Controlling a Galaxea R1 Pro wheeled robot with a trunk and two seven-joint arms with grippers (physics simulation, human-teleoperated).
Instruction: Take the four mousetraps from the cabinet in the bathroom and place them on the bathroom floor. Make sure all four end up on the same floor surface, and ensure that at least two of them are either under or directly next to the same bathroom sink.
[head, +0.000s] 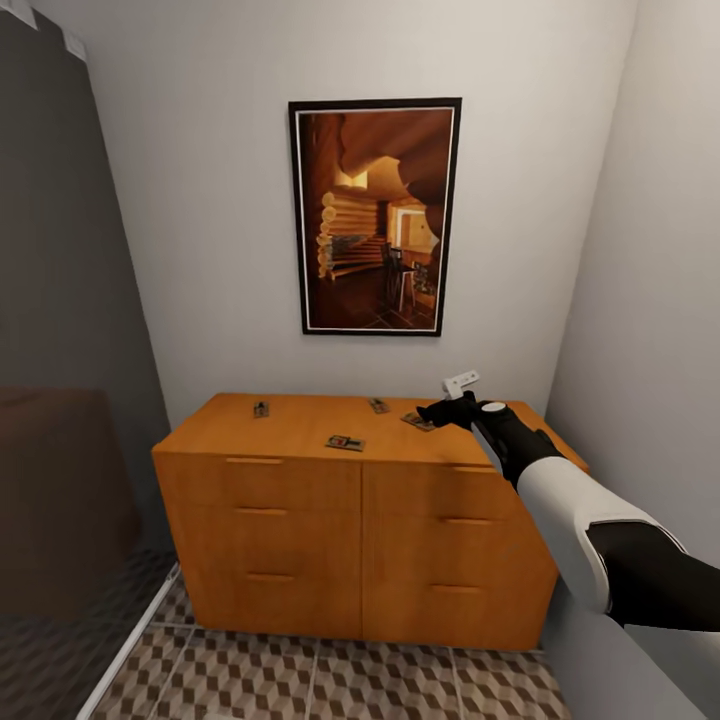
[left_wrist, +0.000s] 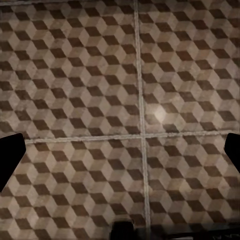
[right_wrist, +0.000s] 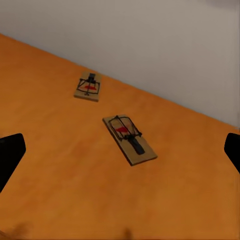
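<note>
Head view: my right gripper (head: 447, 409) reaches out over the cabinet (head: 300, 500) top, at about 3 o'clock of the frame centre, hovering just beside the rightmost mousetrap (head: 417, 421). I judge this is the approach for a first pick. Three other traps lie on the same top: one at the far left (head: 261, 408), one near the front edge (head: 345, 442), one toward the back (head: 378, 405). The bathroom floor (head: 330, 680) shows at 6 o'clock.

Left wrist view: my left gripper (left_wrist: 120, 150) faces straight down at bare patterned tile, fingers spread wide, nothing between them; parked, I think.

Right wrist view: fingers wide apart, empty. The near trap sits centred between them: flat tan board, dark wire spring, red mark. A second lies beyond at 11 o'clock.
</note>
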